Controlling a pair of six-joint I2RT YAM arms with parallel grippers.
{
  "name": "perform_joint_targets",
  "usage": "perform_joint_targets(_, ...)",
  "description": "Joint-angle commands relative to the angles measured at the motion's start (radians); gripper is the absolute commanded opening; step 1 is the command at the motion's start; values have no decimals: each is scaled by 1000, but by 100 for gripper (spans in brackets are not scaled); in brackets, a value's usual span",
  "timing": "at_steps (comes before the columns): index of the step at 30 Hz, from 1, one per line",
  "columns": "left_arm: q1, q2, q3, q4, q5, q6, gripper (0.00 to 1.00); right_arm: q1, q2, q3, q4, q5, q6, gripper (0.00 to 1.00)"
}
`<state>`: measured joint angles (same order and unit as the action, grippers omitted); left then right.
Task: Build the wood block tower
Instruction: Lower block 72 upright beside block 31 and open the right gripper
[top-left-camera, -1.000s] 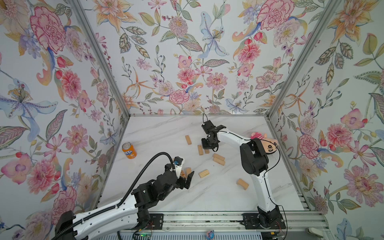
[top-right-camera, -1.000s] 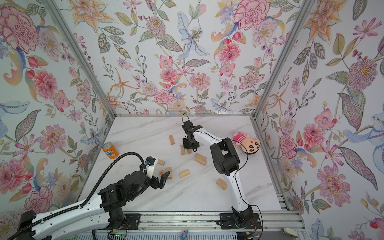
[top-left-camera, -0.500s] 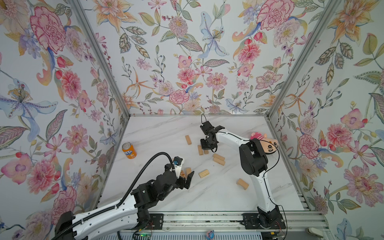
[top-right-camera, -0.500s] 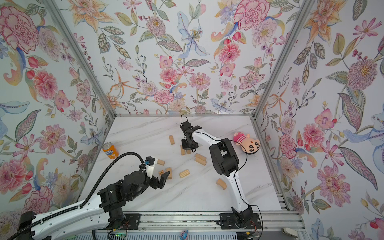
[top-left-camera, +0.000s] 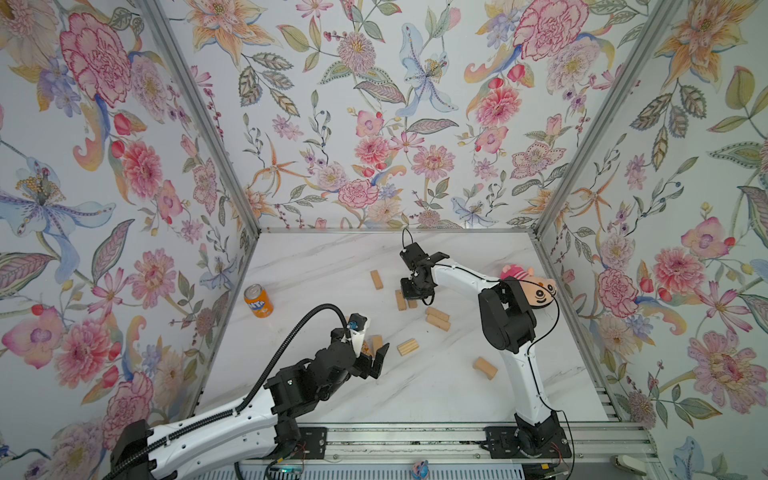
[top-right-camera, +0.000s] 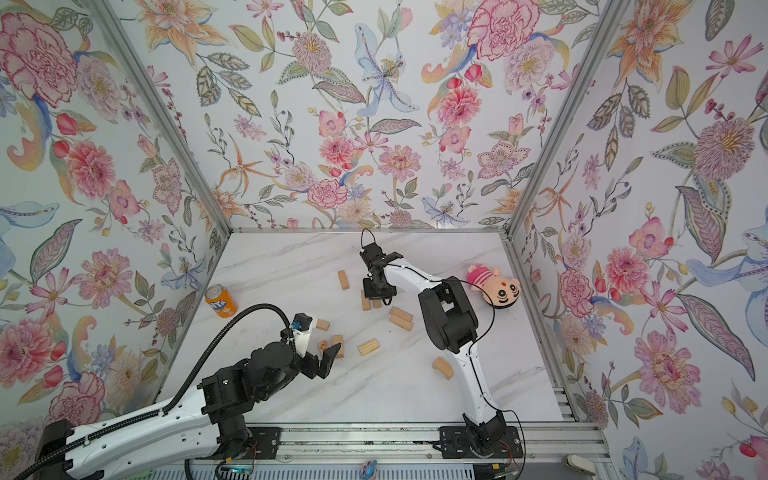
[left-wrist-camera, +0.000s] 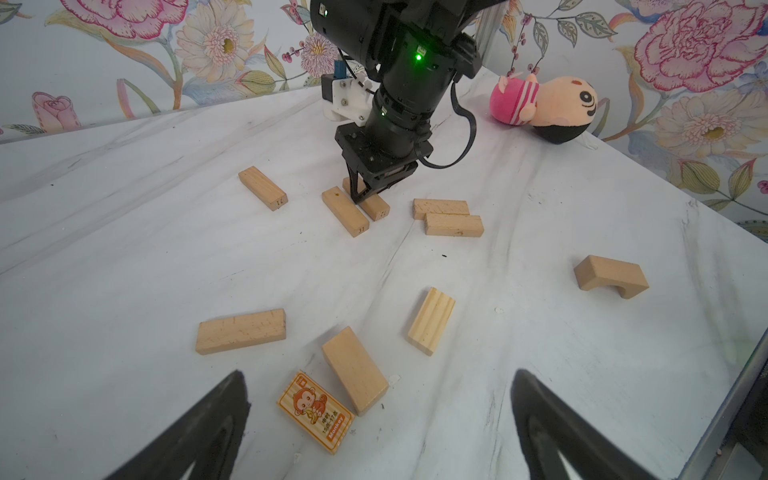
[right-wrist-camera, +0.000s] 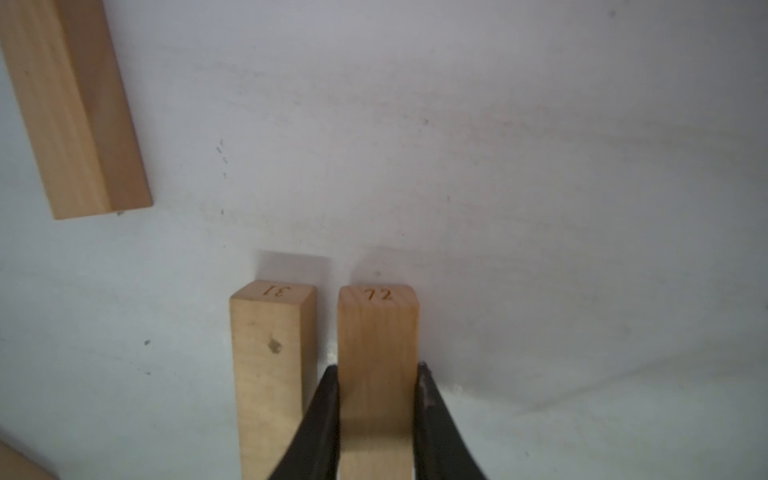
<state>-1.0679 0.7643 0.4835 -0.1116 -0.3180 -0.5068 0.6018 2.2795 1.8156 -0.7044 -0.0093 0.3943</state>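
- The right hand (right-wrist-camera: 377, 374) is clamped tight on a wood block (right-wrist-camera: 376, 324) stamped 72. It lies flat on the marble surface (left-wrist-camera: 124, 249), a narrow gap from a neighbour block (right-wrist-camera: 270, 332) stamped 31.
- The left hand (left-wrist-camera: 379, 374) hangs wide open and empty above a monkey-print block (left-wrist-camera: 316, 411).
- No tower stands yet; the wood blocks lie scattered in one layer.
- The step likely calls for the right hand to open and let the block go where it lies, beside its neighbour.
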Motion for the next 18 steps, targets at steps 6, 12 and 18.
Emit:
perform_joint_targets(6, -1, -20, 4, -2, 8, -12, 99, 12, -2, -45, -46, 31, 11, 39)
perform_joint_targets(12, -1, -20, 1, -6, 3, -10, 99, 9, -25, -35, -46, 31, 7, 49)
perform_joint_targets(18, 0, -25, 7, -5, -7, -9, 99, -7, -55, -15, -66, 54, 4, 52)
